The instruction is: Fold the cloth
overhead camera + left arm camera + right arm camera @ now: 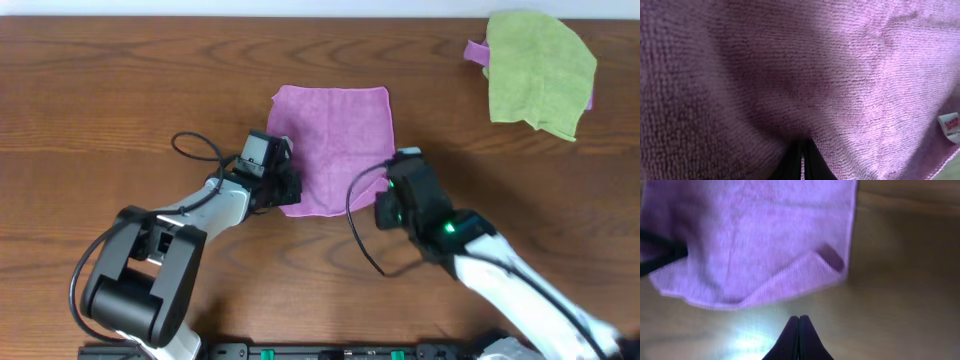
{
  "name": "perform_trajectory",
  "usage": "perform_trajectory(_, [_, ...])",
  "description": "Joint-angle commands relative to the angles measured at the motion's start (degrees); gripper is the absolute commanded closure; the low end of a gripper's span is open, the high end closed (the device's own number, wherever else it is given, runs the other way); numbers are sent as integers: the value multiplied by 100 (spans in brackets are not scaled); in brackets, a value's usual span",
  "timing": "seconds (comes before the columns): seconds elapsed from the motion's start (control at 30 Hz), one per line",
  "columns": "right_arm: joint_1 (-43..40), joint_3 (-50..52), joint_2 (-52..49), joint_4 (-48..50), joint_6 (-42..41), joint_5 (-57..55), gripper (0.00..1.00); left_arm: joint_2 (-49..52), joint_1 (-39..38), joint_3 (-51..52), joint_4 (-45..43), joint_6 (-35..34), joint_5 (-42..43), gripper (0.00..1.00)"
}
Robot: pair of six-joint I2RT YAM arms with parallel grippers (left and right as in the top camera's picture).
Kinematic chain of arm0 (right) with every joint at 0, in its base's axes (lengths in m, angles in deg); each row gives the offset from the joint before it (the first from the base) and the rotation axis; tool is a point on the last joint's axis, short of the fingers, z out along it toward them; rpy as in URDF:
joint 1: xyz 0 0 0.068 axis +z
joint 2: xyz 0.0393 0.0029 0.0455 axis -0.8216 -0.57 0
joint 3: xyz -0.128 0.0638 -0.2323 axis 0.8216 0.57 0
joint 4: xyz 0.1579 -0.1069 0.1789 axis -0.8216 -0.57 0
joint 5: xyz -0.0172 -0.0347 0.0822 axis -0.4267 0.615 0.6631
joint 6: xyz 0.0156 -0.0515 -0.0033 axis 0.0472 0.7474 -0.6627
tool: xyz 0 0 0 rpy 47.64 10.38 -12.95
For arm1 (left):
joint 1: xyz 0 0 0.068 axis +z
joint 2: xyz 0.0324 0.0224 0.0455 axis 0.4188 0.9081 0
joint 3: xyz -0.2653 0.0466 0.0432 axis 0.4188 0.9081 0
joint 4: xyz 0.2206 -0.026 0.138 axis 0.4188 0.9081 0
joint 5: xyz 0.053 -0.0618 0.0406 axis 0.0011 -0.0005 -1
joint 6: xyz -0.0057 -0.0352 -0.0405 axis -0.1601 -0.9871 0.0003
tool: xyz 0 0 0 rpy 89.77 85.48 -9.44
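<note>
The pink cloth (338, 140) lies flat mid-bench, roughly square, slightly longer from the near edge to the far edge. The left fingers (810, 167) are together at its near-left corner with their tips on the fabric; whether they pinch it, I cannot tell. The right fingers (792, 337) are together over bare bench (120, 80), just short of the near-right corner, which is curled over. From them the cloth lies toward the far edge and slightly left. The left arm is nearer.
</note>
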Motion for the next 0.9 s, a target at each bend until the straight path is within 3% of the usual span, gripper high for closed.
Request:
perform_trajectory(0.0, [-219, 42, -592, 444, 197, 522, 99, 243, -4, -4, 66, 160, -4, 94])
perform_trajectory(0.2, [-267, 33, -1318, 1445, 173, 892, 99, 243, -4, -2, 133, 271, -4, 94])
perform_trajectory(0.4, [-267, -44, -1368, 2173, 153, 988, 99, 243, -4, -2, 219, 310, 2, 94])
perform_trajectory(0.87, [-264, -46, -2288, 2312, -105, 1287, 99, 243, -42, -116, 15, 310, 186, 94])
